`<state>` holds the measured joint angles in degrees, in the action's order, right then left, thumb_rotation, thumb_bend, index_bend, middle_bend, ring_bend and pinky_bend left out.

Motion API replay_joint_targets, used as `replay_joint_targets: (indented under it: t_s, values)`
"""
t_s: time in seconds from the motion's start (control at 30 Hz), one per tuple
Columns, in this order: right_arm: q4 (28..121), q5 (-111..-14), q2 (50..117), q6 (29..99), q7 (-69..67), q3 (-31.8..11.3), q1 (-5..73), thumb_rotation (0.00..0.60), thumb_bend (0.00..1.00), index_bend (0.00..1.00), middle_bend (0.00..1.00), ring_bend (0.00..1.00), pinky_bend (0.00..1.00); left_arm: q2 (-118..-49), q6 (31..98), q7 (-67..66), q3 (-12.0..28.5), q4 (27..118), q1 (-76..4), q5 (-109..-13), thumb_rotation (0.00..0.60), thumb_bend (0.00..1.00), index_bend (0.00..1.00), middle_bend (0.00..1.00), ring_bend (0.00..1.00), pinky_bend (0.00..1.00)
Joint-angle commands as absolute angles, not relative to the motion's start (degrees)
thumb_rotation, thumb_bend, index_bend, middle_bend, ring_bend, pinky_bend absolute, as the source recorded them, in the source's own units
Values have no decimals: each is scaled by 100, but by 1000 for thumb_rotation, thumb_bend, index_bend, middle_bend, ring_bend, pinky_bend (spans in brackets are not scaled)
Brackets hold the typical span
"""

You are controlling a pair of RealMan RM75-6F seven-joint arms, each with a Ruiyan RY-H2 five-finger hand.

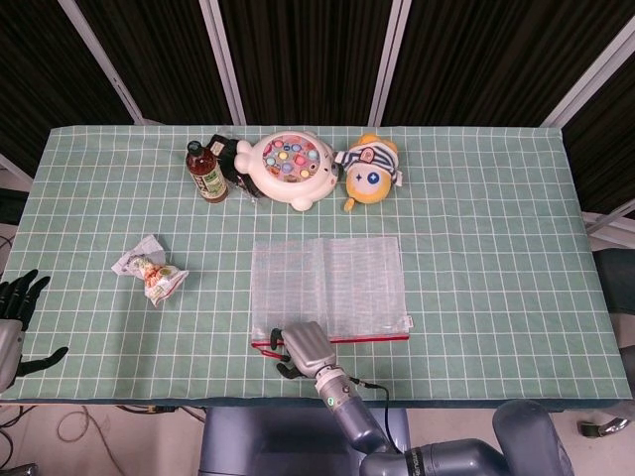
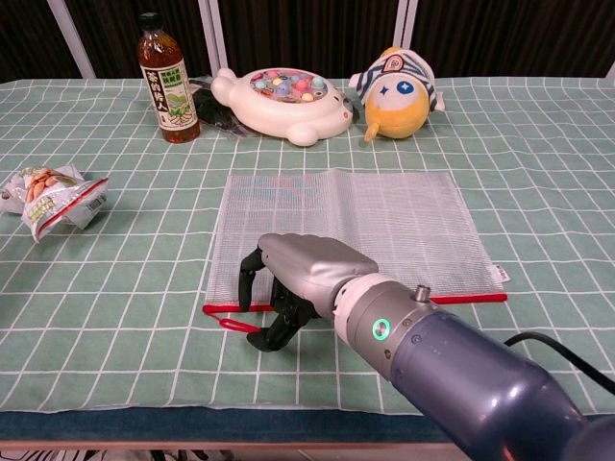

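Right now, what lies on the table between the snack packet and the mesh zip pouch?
Nothing: in the head view only bare checked tablecloth separates the snack packet from the mesh zip pouch. The chest view shows the same.
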<state>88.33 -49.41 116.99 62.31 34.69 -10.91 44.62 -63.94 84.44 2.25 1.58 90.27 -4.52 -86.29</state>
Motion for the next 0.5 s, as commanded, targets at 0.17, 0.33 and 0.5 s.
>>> replay_joint_targets:
  t_s: [0.17, 0.33, 0.5]
  values:
    - [8692, -4925, 11826, 6226, 3465, -1080, 4436, 600, 398, 481, 1000, 1000, 977, -6397, 8467, 246, 161, 9021, -451, -8642, 600, 23, 0, 0, 0, 0]
    - [8543, -4961, 11950, 6248, 3428, -1125, 4421, 600, 411, 481, 1000, 1000, 977, -6401, 8470, 263, 162, 9011, -454, -8646, 600, 22, 0, 0, 0, 0]
    - [8442, -4915, 12033, 6234, 3478, -1123, 4400, 600, 413, 482, 1000, 1000, 977, -6401, 8472, 283, 165, 9005, -459, -8647, 600, 22, 0, 0, 0, 0]
